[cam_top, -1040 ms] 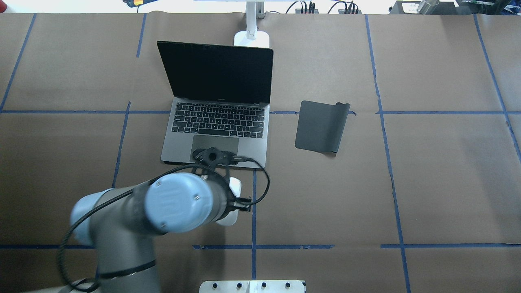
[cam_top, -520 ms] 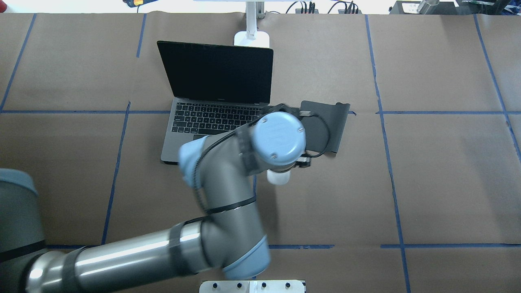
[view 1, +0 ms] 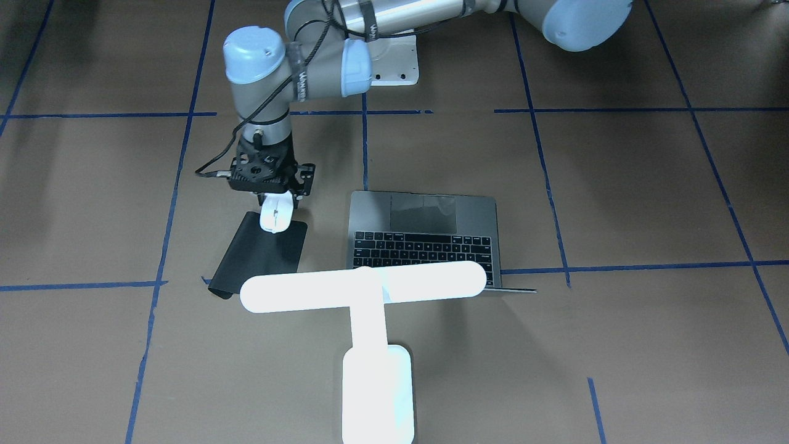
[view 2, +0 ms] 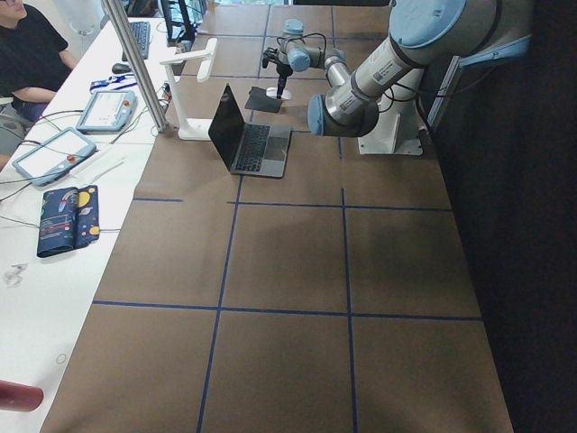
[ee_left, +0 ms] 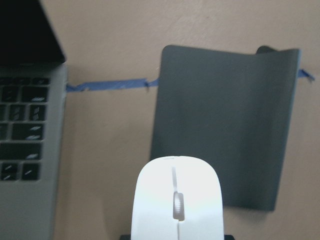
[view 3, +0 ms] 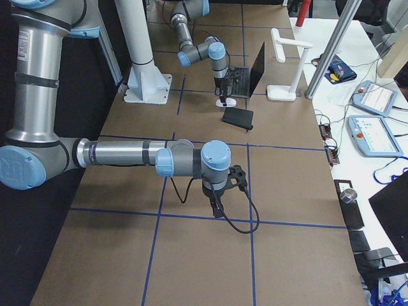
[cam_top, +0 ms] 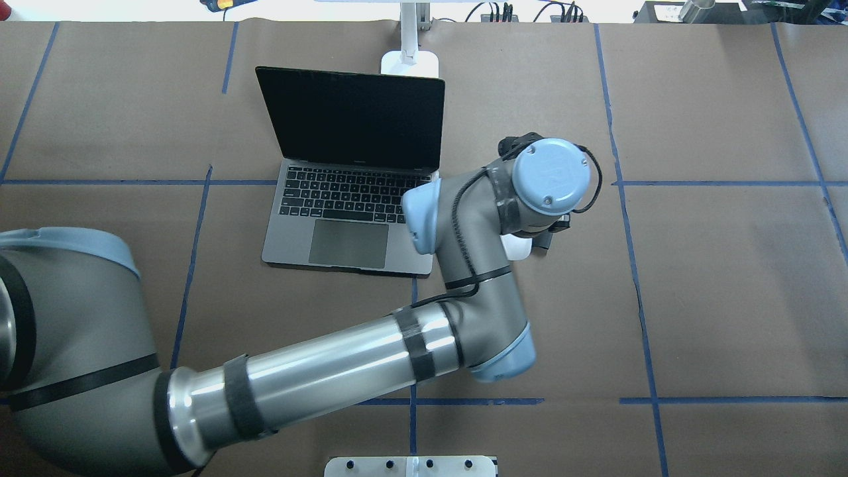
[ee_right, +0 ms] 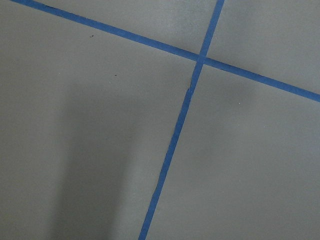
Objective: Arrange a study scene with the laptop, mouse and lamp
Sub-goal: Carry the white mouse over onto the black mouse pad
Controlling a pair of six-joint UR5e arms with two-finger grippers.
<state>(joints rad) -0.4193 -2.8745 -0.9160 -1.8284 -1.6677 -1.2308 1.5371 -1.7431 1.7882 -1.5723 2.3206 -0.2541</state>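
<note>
- The left gripper [view 1: 274,198] points straight down in the left-centre of the front-facing view. Its fingers are closed on the rear end of the mouse [view 1: 275,217]. The fingers themselves are mostly hidden by the black wrist block and the mouse body.
- The mouse is small, white, smooth and oval. In the left wrist view it [ee_left: 177,200] fills the bottom centre, with a thin grey line and a scroll wheel along its middle.
- The free front end of the mouse sticks out from the fingers toward the black mat [view 1: 262,254]. In the wrist view the mouse overlaps the lower left edge of the mat [ee_left: 225,130]. I cannot tell whether it touches the mat or is just above it.
- The mat is dark and flat, with one far corner curled up.
- The laptop [view 1: 425,231] lies open just beside the mat, apart from it, in the middle of the front-facing view. It is grey, with black keys and a large trackpad.
- The lamp [view 1: 370,290] stands behind the laptop's screen. It glows white, and its long bar lies across the lower centre of this view.
- The right gripper [view 3: 218,209] hangs low over the brown table [view 1: 616,185], in the centre of the exterior right view, well apart from all these things. I cannot tell if its fingers are open or closed.
</note>
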